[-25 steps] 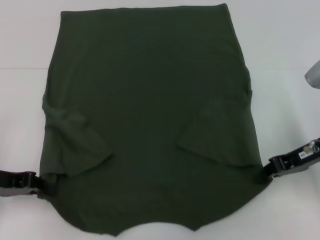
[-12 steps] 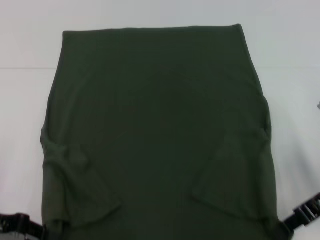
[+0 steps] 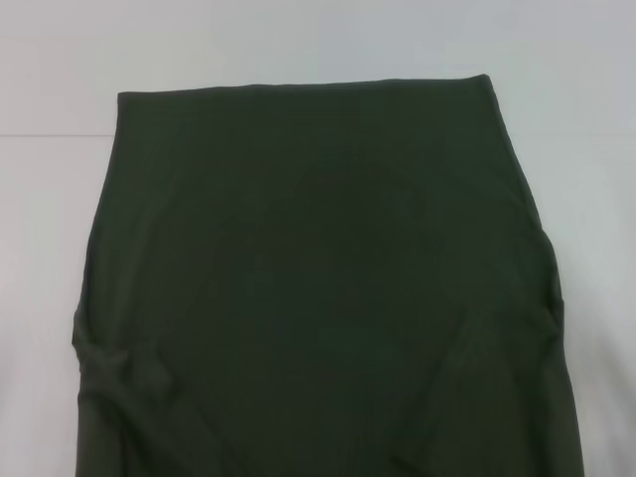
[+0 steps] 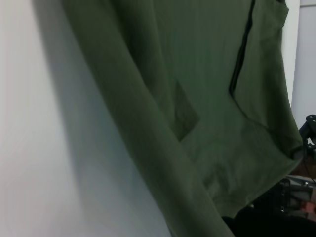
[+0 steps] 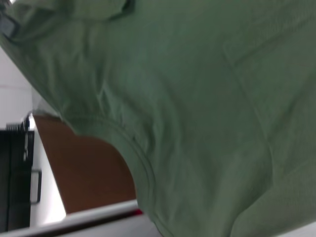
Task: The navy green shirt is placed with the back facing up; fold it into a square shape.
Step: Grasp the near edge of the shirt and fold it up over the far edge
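The navy green shirt (image 3: 318, 288) filled most of what my head camera saw. Its plain side faced the camera, and its far edge made a straight fold line across the white table (image 3: 298, 40). The near part of the cloth ran out of the picture at the bottom, so I could not see where it ended. On my left side a sleeve (image 3: 119, 383) was folded inward over the body and made some creases.

Neither my left gripper nor my right gripper appeared in the head view, and I could not tell if their fingers were apart or together.

My left wrist camera showed the shirt (image 4: 197, 98) hanging in loose folds above the table (image 4: 34, 148). My right wrist camera showed the shirt (image 5: 197, 108) very close, with a curved hem (image 5: 140, 170) at its edge.
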Controlling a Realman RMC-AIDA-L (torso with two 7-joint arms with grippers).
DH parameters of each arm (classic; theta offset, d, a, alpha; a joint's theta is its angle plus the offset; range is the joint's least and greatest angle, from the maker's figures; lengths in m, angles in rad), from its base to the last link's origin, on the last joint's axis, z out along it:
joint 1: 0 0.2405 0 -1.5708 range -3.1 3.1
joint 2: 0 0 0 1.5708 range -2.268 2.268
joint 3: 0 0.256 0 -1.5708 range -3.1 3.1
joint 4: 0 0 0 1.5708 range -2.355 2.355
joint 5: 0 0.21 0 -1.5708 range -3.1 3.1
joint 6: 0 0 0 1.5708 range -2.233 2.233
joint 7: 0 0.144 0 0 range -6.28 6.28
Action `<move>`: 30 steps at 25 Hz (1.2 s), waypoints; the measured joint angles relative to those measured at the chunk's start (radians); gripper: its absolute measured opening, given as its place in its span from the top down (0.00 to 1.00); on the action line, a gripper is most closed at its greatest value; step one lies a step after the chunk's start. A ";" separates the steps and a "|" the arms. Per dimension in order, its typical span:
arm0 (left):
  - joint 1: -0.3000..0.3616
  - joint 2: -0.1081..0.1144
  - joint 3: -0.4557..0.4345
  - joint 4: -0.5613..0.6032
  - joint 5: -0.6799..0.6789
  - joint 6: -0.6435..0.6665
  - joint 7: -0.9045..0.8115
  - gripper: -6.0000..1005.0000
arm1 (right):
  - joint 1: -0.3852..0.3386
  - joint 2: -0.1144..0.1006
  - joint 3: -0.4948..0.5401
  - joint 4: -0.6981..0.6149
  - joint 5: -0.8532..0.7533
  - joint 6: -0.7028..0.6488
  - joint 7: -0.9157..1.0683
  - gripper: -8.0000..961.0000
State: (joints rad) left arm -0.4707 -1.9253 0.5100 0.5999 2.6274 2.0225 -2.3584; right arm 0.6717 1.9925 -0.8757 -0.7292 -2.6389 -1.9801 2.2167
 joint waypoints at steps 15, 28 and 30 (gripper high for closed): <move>-0.005 -0.002 -0.028 -0.009 -0.001 -0.017 0.014 0.95 | -0.029 0.019 0.000 0.013 0.009 0.005 -0.048 0.93; -0.025 0.009 -0.270 -0.007 -0.192 -0.105 0.067 0.95 | -0.040 -0.031 0.382 0.016 0.126 0.033 -0.127 0.93; -0.025 0.005 -0.286 -0.008 -0.234 -0.134 0.068 0.95 | -0.050 -0.035 0.412 0.016 0.177 0.062 -0.129 0.93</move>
State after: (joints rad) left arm -0.4959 -1.9204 0.2237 0.5919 2.3934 1.8890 -2.2907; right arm 0.6222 1.9575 -0.4638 -0.7136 -2.4621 -1.9178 2.0880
